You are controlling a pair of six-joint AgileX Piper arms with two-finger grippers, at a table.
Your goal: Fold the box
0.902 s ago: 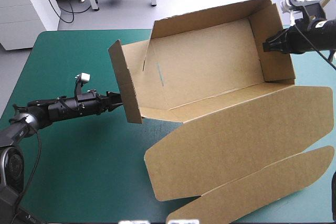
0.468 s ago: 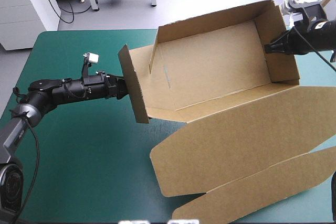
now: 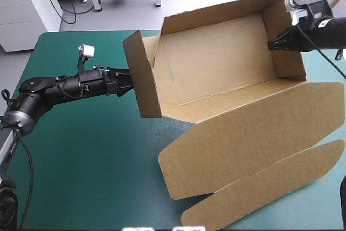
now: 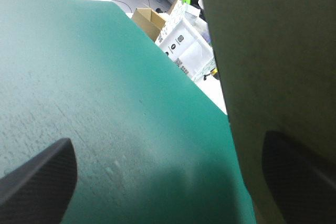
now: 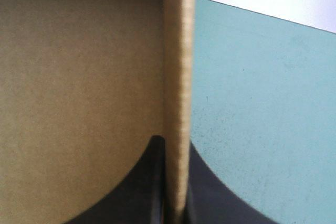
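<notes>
Box (image 3: 216, 74) of brown board, set up as an open tray over the far half of the table toward its right, the tray's right end near the table's right edge and the lid (image 3: 248, 139) held up above the teal-green cover (image 3: 81, 150) toward the near right corner. At far left, the left gripper (image 3: 125, 82) reaches in level over the cover and meets the outer face of the left end wall (image 3: 141, 74). Its black fingers stand well apart and grasp nothing: in the left wrist view one finger shows against the board and the other over bare cover. The wall stands raised but leans somewhat and appears not yet tucked. At centre, the tray floor (image 3: 216, 63) is backed by the far wall (image 3: 216, 12). At right, the right end wall (image 3: 286, 41) stands upright. The right gripper (image 3: 273, 44) pinches it, the fingers all but closed with the board's thin top edge between them, one finger inside the tray and one outside. Nearest the table's front edge, a long rounded tuck flap (image 3: 265, 187) adjoins the lid. Handling, as judged from these views: the sheet is probably light and stiff across each panel yet hinges freely at its scored creases, so a push on one wall is likely to swing or slide the whole tray unless the opposite end is held. The smooth faces may slip under a flat push, and a hard pinch could dent the edges. The free upper edges of the walls, away from corners and creases, seem the best places to take hold.
</notes>
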